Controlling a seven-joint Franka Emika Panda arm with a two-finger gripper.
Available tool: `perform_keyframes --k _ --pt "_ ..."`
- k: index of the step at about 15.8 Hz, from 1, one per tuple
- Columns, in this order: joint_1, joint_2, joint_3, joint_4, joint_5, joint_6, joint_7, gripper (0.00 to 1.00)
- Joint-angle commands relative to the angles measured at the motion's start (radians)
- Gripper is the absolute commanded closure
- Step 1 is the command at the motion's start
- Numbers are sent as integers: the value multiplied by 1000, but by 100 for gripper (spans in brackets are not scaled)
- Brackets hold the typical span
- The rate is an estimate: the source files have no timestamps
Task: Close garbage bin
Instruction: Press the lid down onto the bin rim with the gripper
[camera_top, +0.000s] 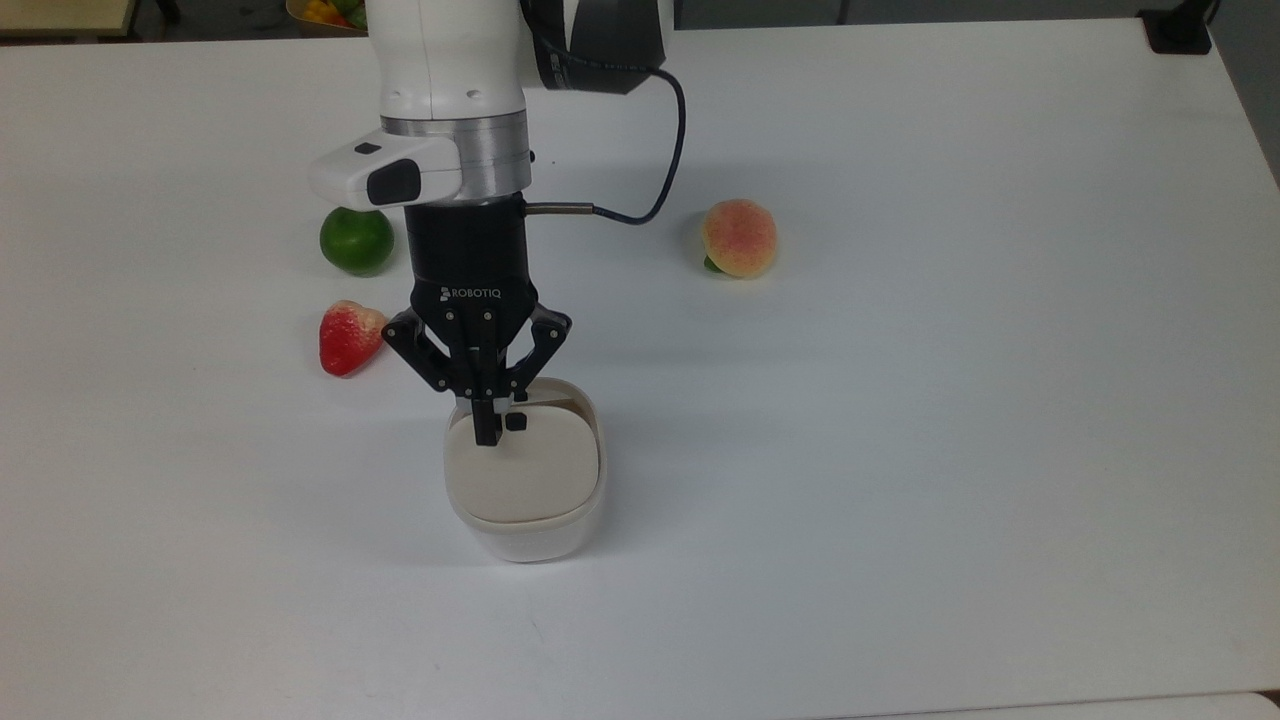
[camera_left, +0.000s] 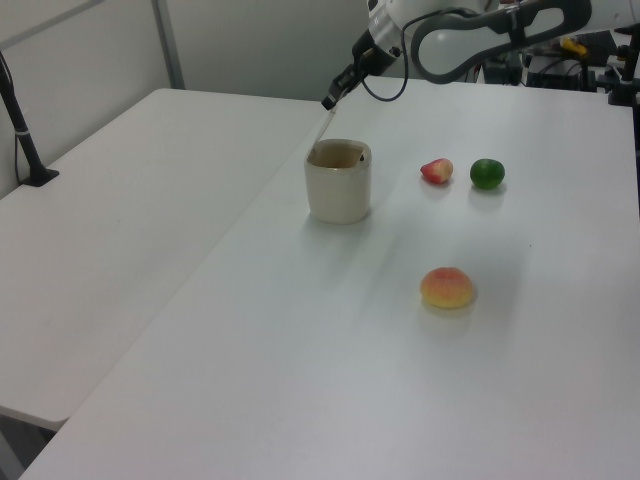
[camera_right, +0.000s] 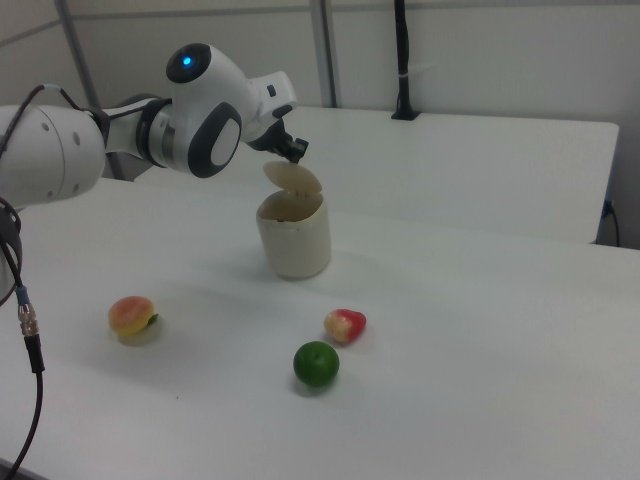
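The garbage bin (camera_top: 530, 535) is a small white tub standing on the white table (camera_top: 900, 420). Its beige lid (camera_top: 522, 470) with a small black button (camera_top: 516, 422) is hinged at the near side in the top view and leans over the opening, leaving a narrow gap at the far rim. In the right view the lid (camera_right: 293, 177) stands raised at a slant above the bin (camera_right: 293, 240). My gripper (camera_top: 487, 432) points down with its fingers shut together, the tips against the lid beside the button. The left view has the gripper (camera_left: 328, 102) at the lid's top edge, above the bin (camera_left: 338, 187).
A red strawberry (camera_top: 345, 336) and a green lime (camera_top: 356, 239) lie to the top view's left of the arm. A peach (camera_top: 738, 237) sits to the top view's right. A black cable (camera_top: 670, 170) loops off the wrist.
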Motion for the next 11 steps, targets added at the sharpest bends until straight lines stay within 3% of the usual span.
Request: perform_keyframes --k 1,4,11 --pt "-12 -68 18 -60 0 -84 -36 100" --pt "-9 -74 19 -60 0 -162 -74 100" --pt "-7 -73 21 -123 -2 -173 -105 100"
